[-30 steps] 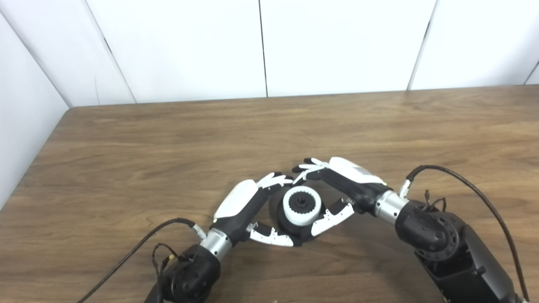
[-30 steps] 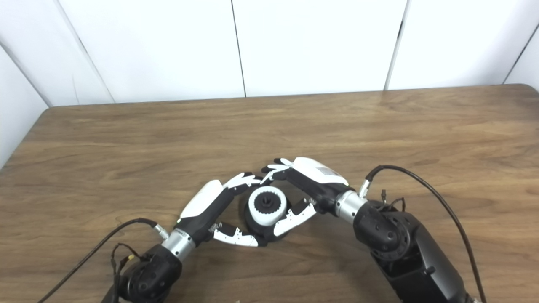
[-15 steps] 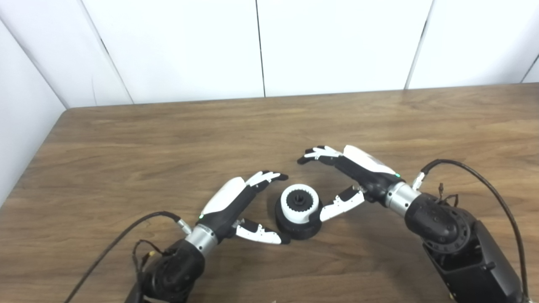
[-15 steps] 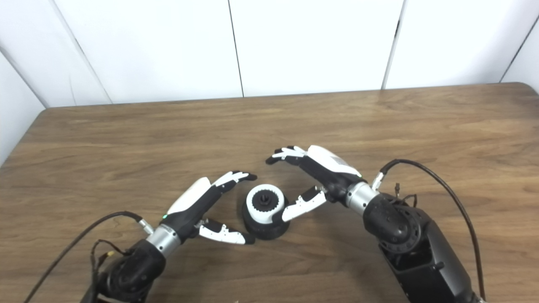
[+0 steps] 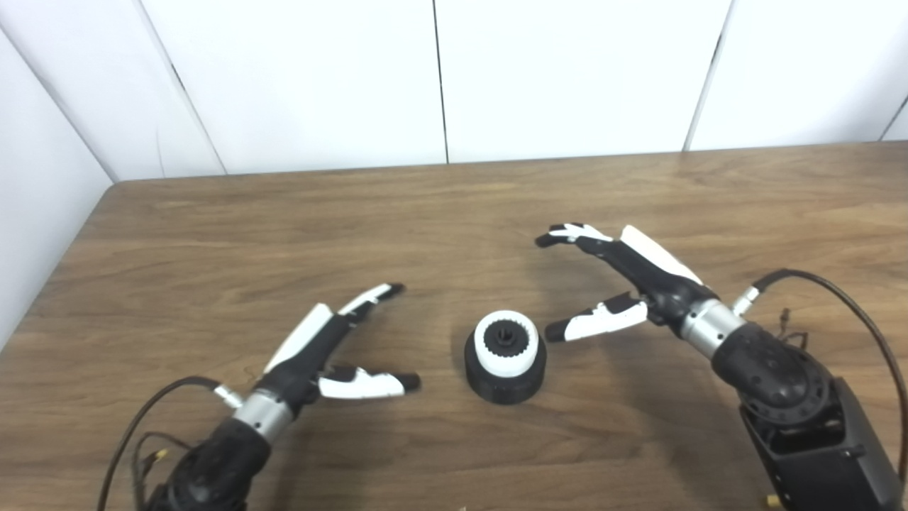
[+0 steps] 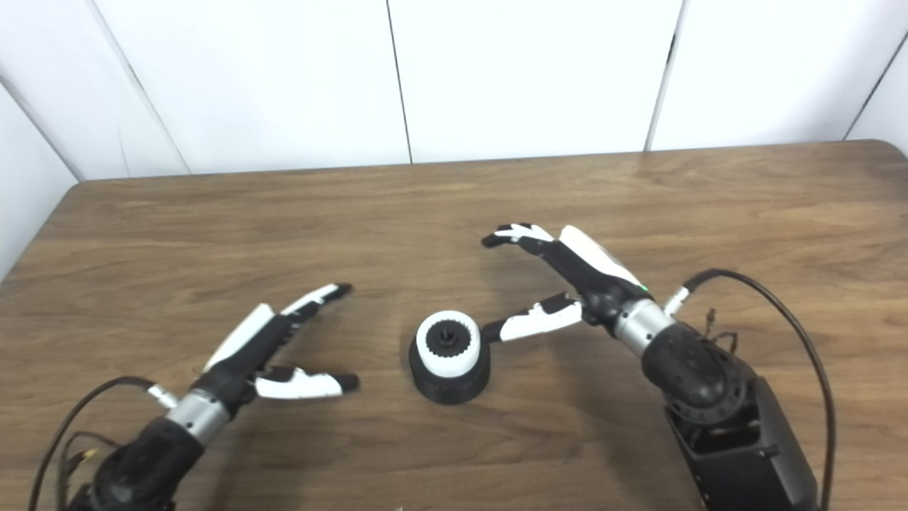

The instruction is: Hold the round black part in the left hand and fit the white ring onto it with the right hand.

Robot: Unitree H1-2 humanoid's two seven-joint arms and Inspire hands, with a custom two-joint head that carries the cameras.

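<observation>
The round black part [image 5: 505, 376] stands on the wooden table [image 5: 454, 213], near the front middle. The white ring [image 5: 506, 343] sits on top of it, around a toothed black hub. My left hand [image 5: 333, 341] is open and empty, to the left of the part, with a clear gap between them. My right hand [image 5: 624, 280] is open and empty, to the right of the part and a little farther back; its thumb tip is close to the ring but apart from it. The same scene shows in the right eye view, with the part [image 6: 448, 376] between both hands.
White wall panels [image 5: 440, 78] stand behind the table's far edge. The table's left edge [image 5: 64, 262] runs along a white wall. Black cables [image 5: 837, 284] trail from both forearms near the front.
Both hands have let go of the part and drawn away from it, the left hand to the left and nearer, the right hand to the right and back. The part with its ring stays put.
</observation>
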